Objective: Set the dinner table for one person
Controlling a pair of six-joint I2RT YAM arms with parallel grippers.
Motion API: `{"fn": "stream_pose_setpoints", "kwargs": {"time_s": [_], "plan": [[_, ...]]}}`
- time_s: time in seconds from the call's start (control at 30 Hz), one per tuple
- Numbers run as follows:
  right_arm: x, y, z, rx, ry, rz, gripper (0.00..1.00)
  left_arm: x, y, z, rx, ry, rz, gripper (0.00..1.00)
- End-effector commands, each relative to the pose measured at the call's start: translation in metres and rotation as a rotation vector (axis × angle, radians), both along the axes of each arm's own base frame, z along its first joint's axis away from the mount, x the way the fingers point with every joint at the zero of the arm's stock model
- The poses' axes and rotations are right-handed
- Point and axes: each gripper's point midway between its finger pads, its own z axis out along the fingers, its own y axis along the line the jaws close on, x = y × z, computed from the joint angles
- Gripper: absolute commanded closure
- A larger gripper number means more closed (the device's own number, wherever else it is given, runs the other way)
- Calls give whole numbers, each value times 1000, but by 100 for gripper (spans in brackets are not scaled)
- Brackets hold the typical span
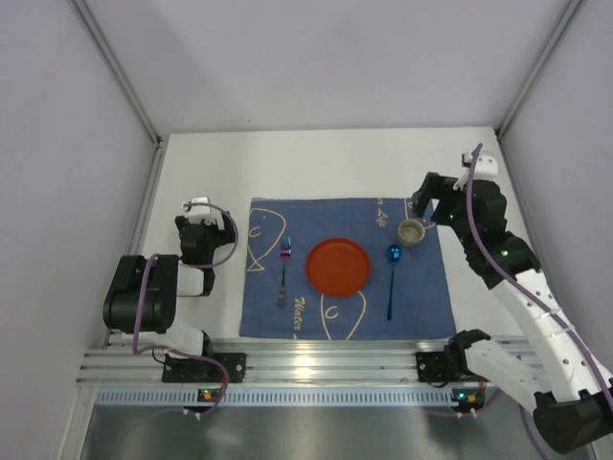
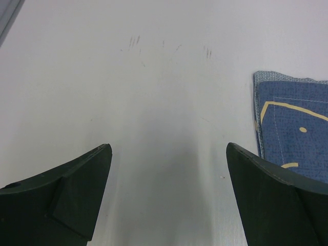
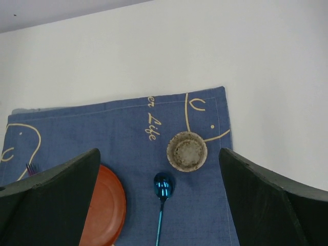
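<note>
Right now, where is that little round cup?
In the top view, the cup sits on the cloth at its far right corner, just beyond the blue spoon and to the right of the red plate.

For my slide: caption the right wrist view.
Open right hand over dinner table; blue placemat bears cup, spoon, orange plate.

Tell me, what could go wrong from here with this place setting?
The small round beige cup sits near the corner of the dark blue fish-patterned cloth, close to the open right gripper; a careless move might tip it or rumple the cloth. The shiny blue spoon lies close by and could get nudged askew.
</note>
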Motion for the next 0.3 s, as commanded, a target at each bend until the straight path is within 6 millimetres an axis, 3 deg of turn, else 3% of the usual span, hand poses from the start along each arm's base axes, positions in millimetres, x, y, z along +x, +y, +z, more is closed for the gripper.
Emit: {"fn": "stream_pose_setpoints", "kwargs": {"time_s": [0.0, 0.27], "plan": [[10, -8, 30, 49, -49, -89, 0, 6, -3, 17, 2, -81, -20, 1], [8, -31, 29, -8, -66, -199, 0, 6, -3, 17, 2, -79, -20, 2]]}}
